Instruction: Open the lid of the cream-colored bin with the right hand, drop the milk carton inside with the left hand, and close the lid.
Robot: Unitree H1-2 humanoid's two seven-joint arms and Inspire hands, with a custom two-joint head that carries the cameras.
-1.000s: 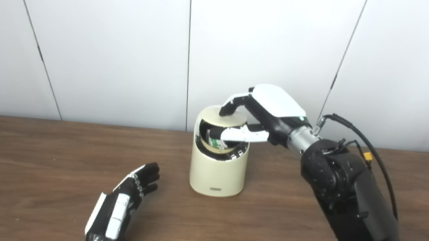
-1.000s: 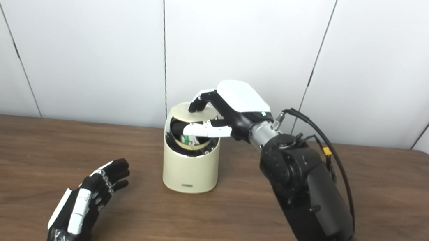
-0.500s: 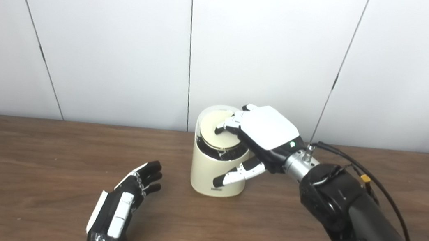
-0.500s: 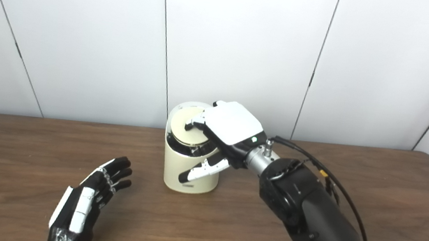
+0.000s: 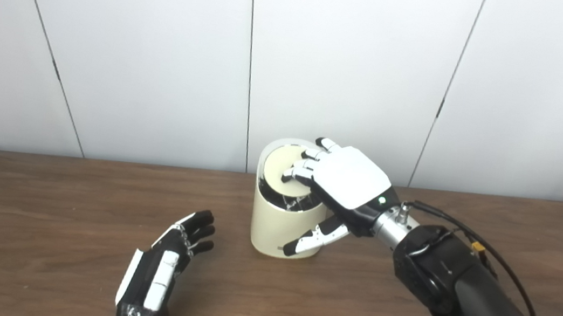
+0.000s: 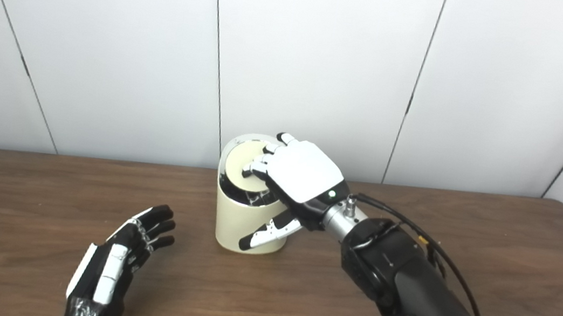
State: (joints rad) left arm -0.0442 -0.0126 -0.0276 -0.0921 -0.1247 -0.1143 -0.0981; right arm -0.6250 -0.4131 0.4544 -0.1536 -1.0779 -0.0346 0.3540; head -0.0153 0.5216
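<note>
The cream-colored bin stands at the middle of the table, near the back. Its round lid lies almost flat in the rim, and a thin dark gap shows under its front edge. My right hand rests palm down on the lid, fingers spread across the disc. Its thumb hangs apart in front of the bin's wall and grasps nothing. My left hand lies open and empty on the table, to the left of the bin and in front of it. No milk carton is in view.
The brown wooden table runs back to white wall panels just behind the bin. My right forearm with its black cable crosses the table's right front area.
My right hand has come down with the lid, which swung from tilted open to almost flat. The thumb left the opening and now hangs in front of the bin. The left hand stayed put.
</note>
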